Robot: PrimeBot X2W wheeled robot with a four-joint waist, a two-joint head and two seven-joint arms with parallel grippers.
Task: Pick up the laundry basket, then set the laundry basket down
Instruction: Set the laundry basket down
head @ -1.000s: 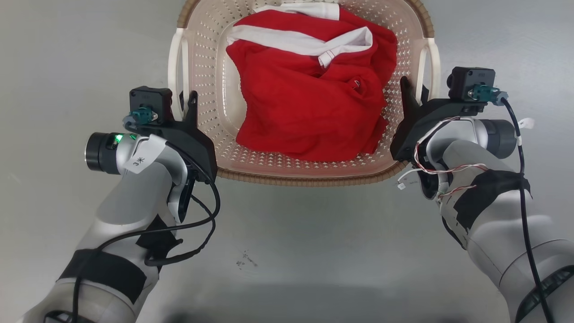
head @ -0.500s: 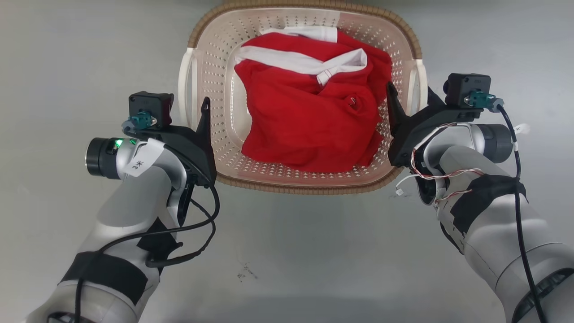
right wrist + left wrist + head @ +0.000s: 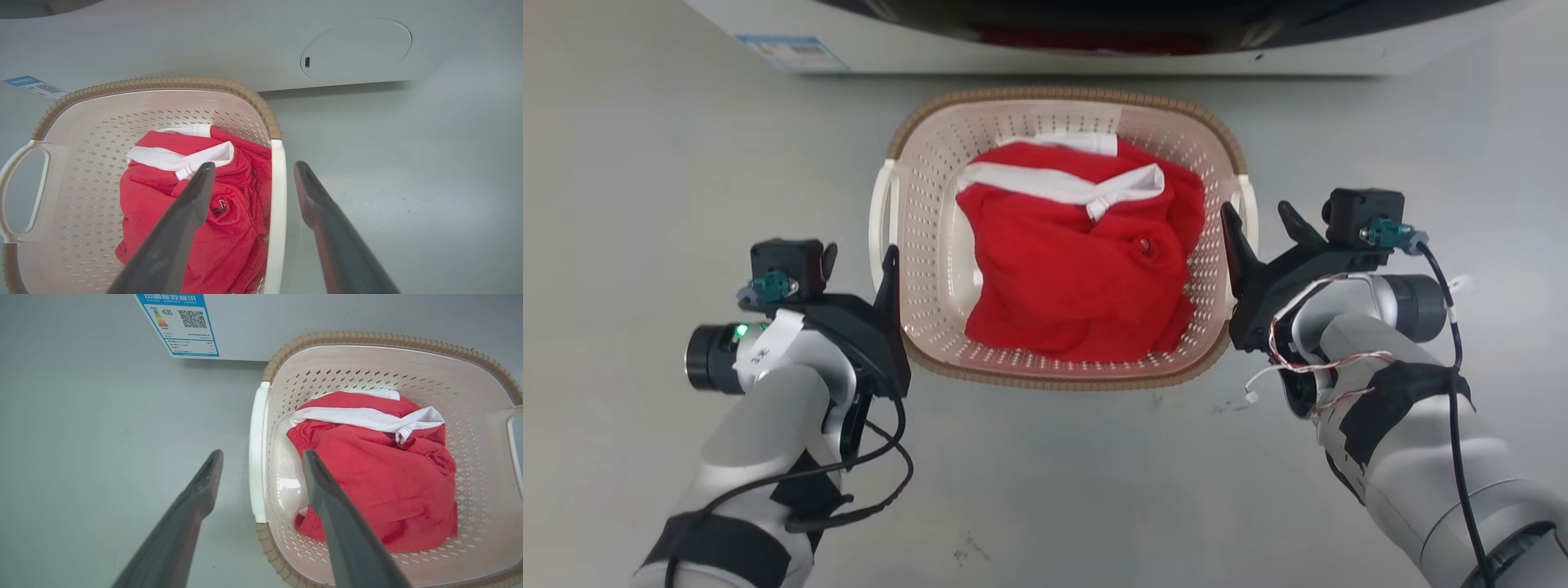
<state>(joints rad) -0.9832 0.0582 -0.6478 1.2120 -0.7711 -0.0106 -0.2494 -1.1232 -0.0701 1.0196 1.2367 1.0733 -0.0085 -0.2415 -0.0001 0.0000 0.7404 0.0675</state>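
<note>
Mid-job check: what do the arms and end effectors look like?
Both arms are pale silver-grey with black tape bands. The left end effector and right end effector each have two dark fingers and a black box with a teal connector. Left: white tag, black cable. Right: red-white wires.

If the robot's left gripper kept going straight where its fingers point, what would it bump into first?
Probably the white side handle of the laundry basket: the left wrist view shows it lined up between the fingers of the open left gripper, though depth is hard to judge.
</note>
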